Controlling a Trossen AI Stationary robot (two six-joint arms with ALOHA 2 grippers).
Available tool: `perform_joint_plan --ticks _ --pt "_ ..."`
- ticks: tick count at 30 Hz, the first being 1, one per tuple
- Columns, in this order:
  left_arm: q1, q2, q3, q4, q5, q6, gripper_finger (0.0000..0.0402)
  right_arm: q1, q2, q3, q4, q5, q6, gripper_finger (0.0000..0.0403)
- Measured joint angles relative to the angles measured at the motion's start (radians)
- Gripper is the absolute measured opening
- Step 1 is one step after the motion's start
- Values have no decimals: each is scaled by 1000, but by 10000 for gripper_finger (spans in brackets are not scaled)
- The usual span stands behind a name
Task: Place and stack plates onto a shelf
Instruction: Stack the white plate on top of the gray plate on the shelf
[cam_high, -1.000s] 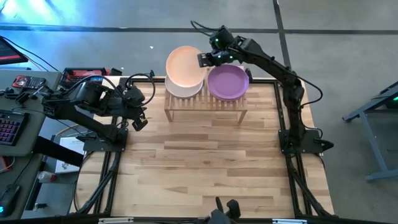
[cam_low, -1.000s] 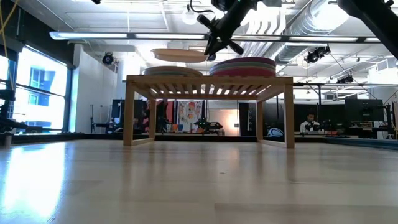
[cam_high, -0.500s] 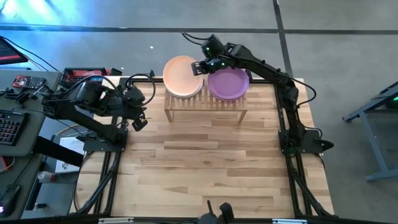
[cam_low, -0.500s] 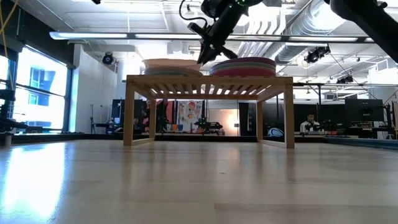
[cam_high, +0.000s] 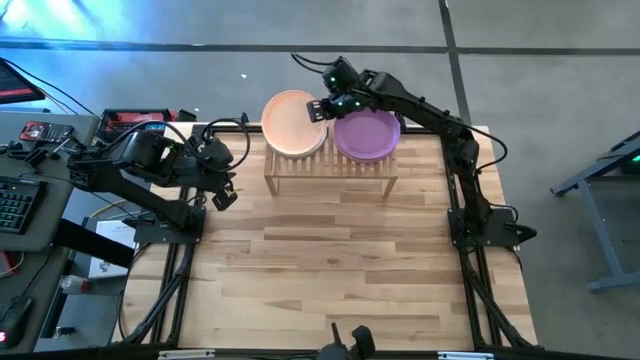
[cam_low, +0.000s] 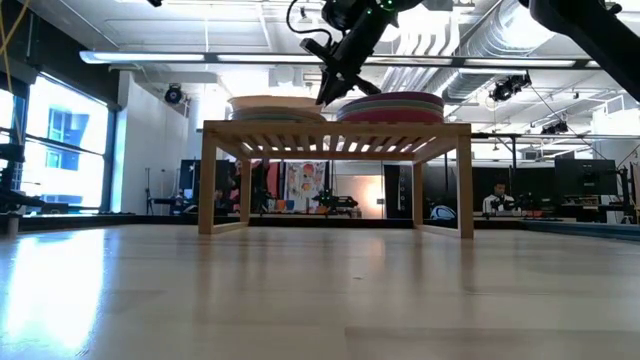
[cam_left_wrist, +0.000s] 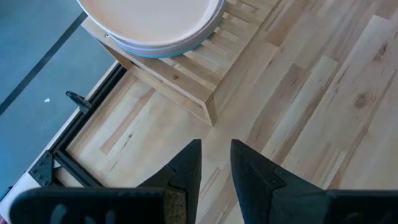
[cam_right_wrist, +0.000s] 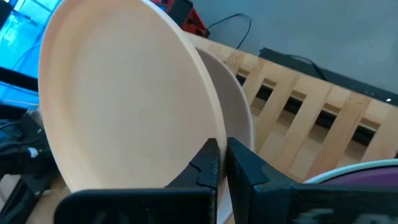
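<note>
While the right claw (cam_high: 322, 107) is pinched tight on the rim of the peach plate (cam_high: 292, 122), that plate sits on top of the left pile on the bamboo shelf (cam_high: 330, 165), right beside the purple plate (cam_high: 366, 133) capping the other pile. Best move now, I'd say: make sure it's lying flat and centred on the stack, then let go gently and back off along the rim so nothing slides. Left claw (cam_left_wrist: 214, 165) waits off by the surface's left edge, fingers slightly apart, holding nothing.
</note>
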Motion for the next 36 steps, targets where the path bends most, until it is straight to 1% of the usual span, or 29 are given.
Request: perform_joint_plan --ticks 4,20,22,26,28,30,32,36 --pt "0 0 0 0 0 0 76 6 0 0 -2 39 -3 0" --pt "0 0 0 0 0 2 76 6 0 0 -13 36 -37 1" --pt "0 0 0 0 0 0 76 6 0 0 -13 17 -47 2" --pt "0 0 0 0 0 0 76 6 0 0 -13 -9 -40 25" --pt "0 0 0 0 0 0 76 6 0 0 -13 7 -38 45" --pt "0 0 0 0 0 0 76 8 0 0 -13 50 -32 67" --pt "0 0 0 0 0 0 76 12 0 0 -13 62 -35 84" --pt "0 0 0 0 0 0 76 13 -1 0 -12 61 -50 102"
